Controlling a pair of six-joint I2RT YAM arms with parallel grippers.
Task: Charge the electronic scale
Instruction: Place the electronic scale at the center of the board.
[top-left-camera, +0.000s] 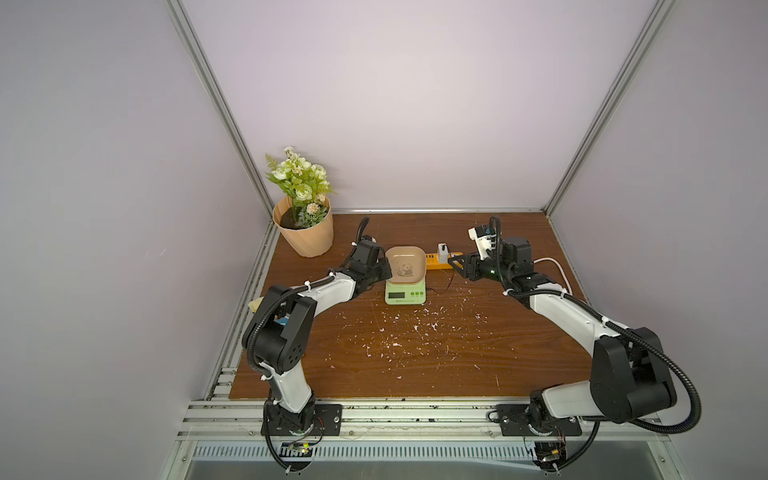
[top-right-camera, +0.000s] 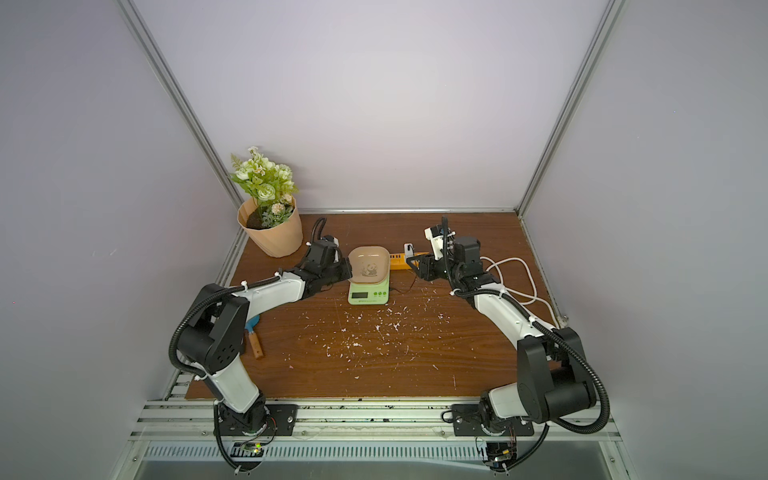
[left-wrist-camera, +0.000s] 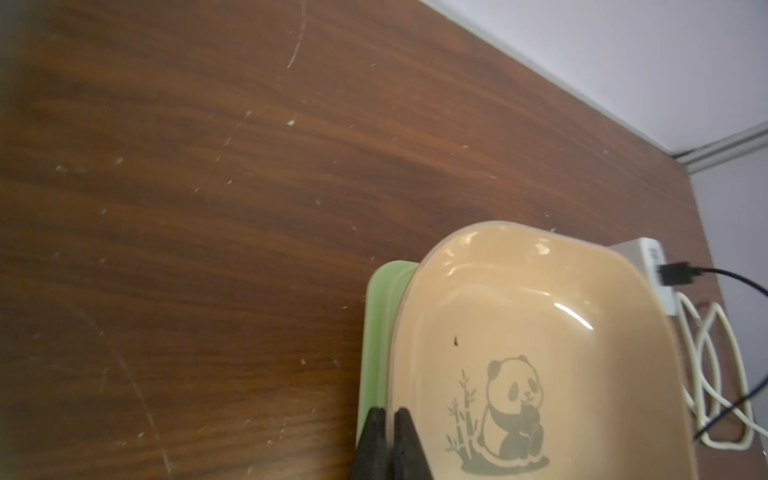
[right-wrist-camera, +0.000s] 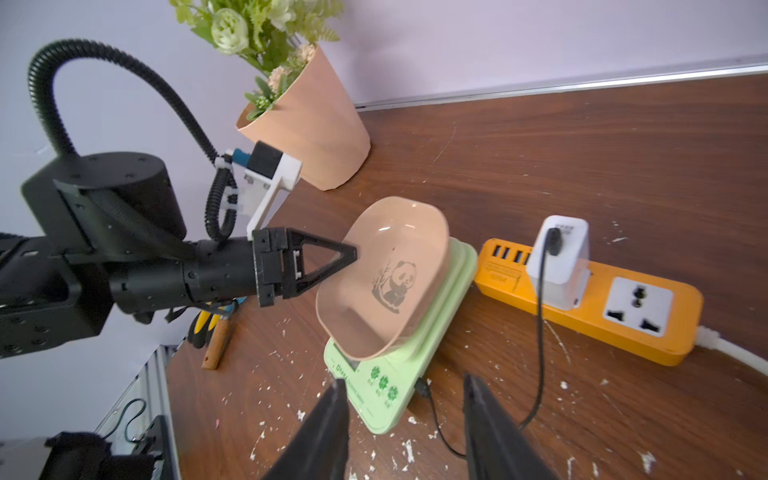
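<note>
Much open table (top-left-camera: 415, 365) fronts the electronic scale (top-left-camera: 405, 279)

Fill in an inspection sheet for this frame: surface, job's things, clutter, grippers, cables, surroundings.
Surface: brown wooden tabletop, strewn with white flecks.
Job's things: electronic scale with beige panda tray on top; white charger in orange power strip.
Clutter: potted flowers; wooden-handled tool.
Grippers: left gripper shut, tips at the tray's rim; right gripper open, empty.
Cables: black cable from charger, its plug seemingly in the scale's side; white cord leaves the strip.
Surroundings: lilac walls, aluminium frame.
</note>
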